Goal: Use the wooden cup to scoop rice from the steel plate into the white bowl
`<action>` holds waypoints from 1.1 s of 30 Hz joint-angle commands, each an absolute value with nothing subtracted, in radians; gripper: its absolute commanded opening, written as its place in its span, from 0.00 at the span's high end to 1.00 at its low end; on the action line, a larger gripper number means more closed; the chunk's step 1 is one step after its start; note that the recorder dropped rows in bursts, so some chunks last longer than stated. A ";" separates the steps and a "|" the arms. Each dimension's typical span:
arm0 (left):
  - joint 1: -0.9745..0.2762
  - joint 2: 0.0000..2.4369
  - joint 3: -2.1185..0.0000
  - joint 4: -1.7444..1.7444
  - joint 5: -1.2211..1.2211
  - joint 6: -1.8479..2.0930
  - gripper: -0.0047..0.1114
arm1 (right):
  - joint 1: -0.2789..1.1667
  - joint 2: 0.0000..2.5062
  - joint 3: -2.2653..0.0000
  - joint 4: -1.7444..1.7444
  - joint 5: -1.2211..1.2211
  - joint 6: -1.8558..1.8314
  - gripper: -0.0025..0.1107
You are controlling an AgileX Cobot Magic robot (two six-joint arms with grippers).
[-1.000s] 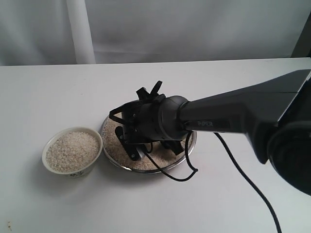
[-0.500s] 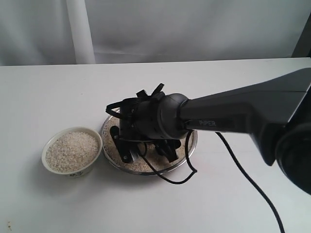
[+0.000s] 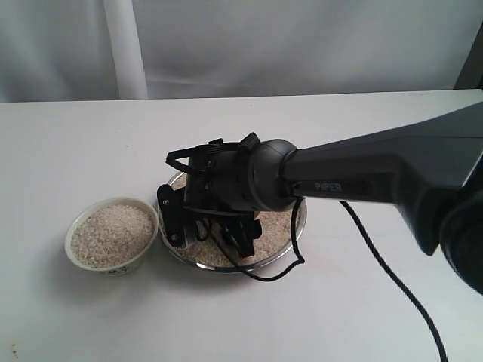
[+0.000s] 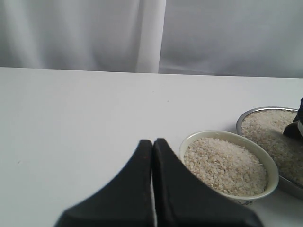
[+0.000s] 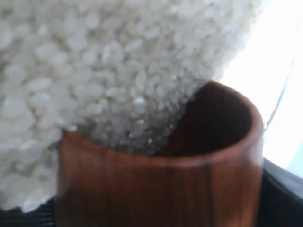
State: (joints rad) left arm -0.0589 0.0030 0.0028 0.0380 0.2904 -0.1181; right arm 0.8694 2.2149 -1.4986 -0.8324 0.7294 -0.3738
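One wooden cup (image 5: 161,175) is gripped by the right claw (image 3: 210,232) and tipped into the rice (image 5: 94,61) to scoop grains.

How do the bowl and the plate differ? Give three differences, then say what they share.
The bowl is small and deep; the plate is wide and shallow. The bowl is cream-white; the plate is shiny metal. The bowl stands free; the right gripper holds the cup in the plate. Both are round and hold rice.
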 commanded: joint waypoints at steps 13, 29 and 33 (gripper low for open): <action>-0.063 0.000 0.000 0.031 0.285 -0.124 0.96 | 0.848 2.201 -1.502 -0.793 0.615 -0.135 0.98; -0.063 0.000 0.000 0.031 0.285 -0.122 0.96 | 0.835 2.201 -1.502 -0.771 0.593 0.095 0.98; -0.063 0.000 0.000 0.031 0.285 -0.122 0.96 | 0.835 2.201 -1.502 -0.768 0.573 0.138 0.98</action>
